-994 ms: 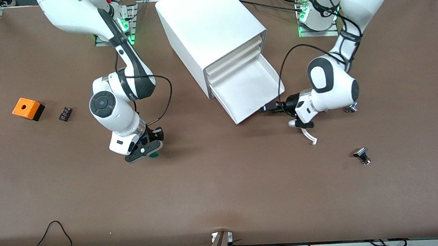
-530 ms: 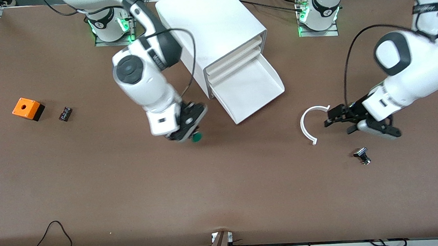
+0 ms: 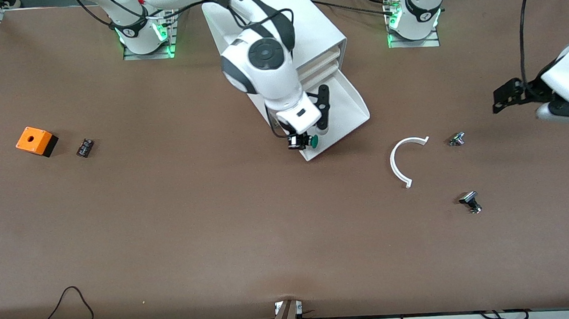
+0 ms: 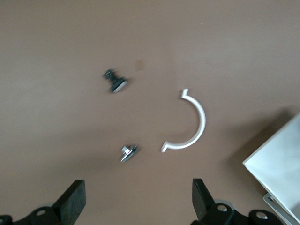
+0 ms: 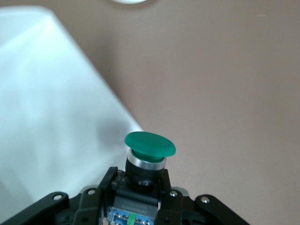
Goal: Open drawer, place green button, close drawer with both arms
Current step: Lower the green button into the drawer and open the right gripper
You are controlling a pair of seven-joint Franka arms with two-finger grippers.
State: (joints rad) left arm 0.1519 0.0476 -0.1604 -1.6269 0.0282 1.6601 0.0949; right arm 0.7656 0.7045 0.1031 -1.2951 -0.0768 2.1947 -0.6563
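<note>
The drawer is pulled out at the bottom of the white cabinet. My right gripper is shut on the button and holds it over the drawer's front lip, at the corner toward the right arm's end. In the right wrist view the green cap juts from the gripper, with the white drawer beside it. My left gripper is open and empty, up over the table at the left arm's end. The left wrist view shows the gripper spread wide over the white strip and two knobs on the table.
A white C-shaped strip lies between the drawer and two silver-and-black knobs. All three show in the left wrist view. An orange box and a small black part lie toward the right arm's end.
My right arm carried the button from the open table to the drawer's front lip. My left arm drew away from the drawer toward its end of the table, uncovering the white strip.
</note>
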